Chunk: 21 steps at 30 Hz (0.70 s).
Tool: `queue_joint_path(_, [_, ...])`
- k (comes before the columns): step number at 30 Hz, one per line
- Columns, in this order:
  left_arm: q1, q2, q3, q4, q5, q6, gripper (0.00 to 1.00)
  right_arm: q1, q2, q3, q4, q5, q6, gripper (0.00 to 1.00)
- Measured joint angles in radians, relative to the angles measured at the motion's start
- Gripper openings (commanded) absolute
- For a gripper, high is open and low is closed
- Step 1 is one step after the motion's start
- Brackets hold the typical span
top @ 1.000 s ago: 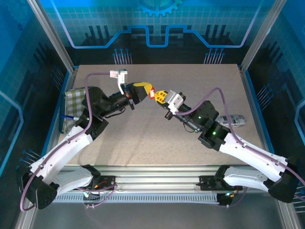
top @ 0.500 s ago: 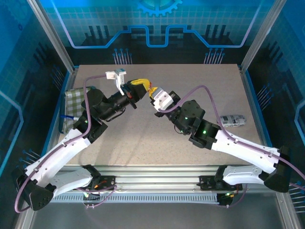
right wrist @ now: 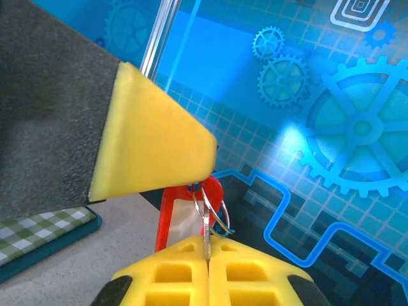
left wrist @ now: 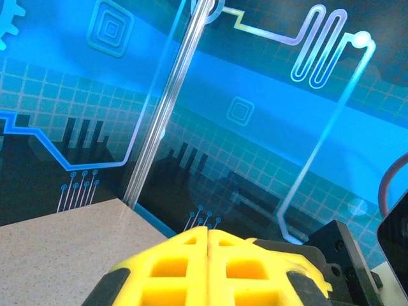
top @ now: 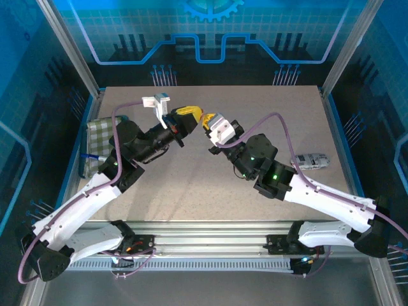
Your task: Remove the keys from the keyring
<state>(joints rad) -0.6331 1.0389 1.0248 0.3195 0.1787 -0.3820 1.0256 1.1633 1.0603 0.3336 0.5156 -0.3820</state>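
Your right gripper (right wrist: 208, 245) has its yellow ribbed pads pressed together on one thin grey metal key (right wrist: 206, 228), seen edge-on. The key hangs from one wire keyring (right wrist: 217, 210), which also carries one red plastic tag (right wrist: 177, 220) with a clear window. Your left gripper (left wrist: 208, 233) is closed too, its tip touching the tag's top; what it clamps cannot be told. All are held above the speckled tabletop (top: 191, 185), toward its far edge.

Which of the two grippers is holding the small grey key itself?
The right gripper: its shut yellow fingers pinch the key, while the left gripper holds the red tag.
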Motion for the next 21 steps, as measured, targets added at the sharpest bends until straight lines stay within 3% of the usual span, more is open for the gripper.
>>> queue_joint_path(21, [-0.019,-0.013,-0.032,-0.015,0.054,-0.032,0.00,-0.014,-0.020,-0.058,0.103,-0.045,-0.014,0.00])
